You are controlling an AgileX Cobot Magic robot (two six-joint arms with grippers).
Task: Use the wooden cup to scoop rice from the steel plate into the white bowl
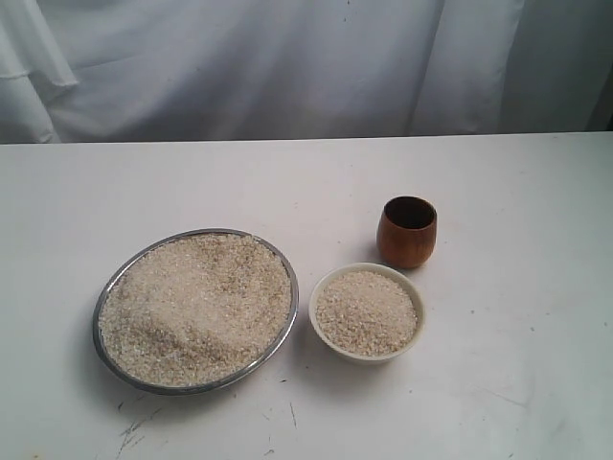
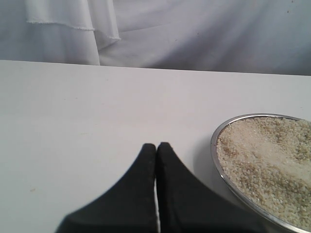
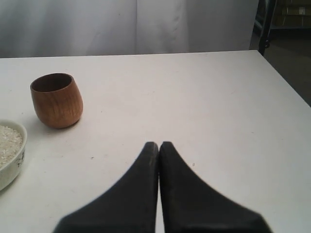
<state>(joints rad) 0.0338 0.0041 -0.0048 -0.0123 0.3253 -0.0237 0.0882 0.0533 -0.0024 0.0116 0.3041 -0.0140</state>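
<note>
The steel plate (image 1: 287, 278) lies on the left half of the white table, heaped with rice (image 1: 196, 307). To its right stands the white bowl (image 1: 367, 353), filled with rice (image 1: 367, 311). The wooden cup (image 1: 406, 231) stands upright and empty just behind the bowl. Neither gripper shows in the exterior view. In the left wrist view my left gripper (image 2: 156, 145) is shut and empty, beside the steel plate (image 2: 217, 160). My right gripper (image 3: 159, 144) is shut and empty over bare table, apart from the wooden cup (image 3: 57, 100) and the white bowl (image 3: 14, 162).
A white cloth (image 1: 306, 67) hangs behind the table's far edge. The table's right edge (image 3: 286, 82) shows in the right wrist view, with dark floor and furniture beyond. A few dark scuff marks (image 1: 134, 431) lie in front of the plate.
</note>
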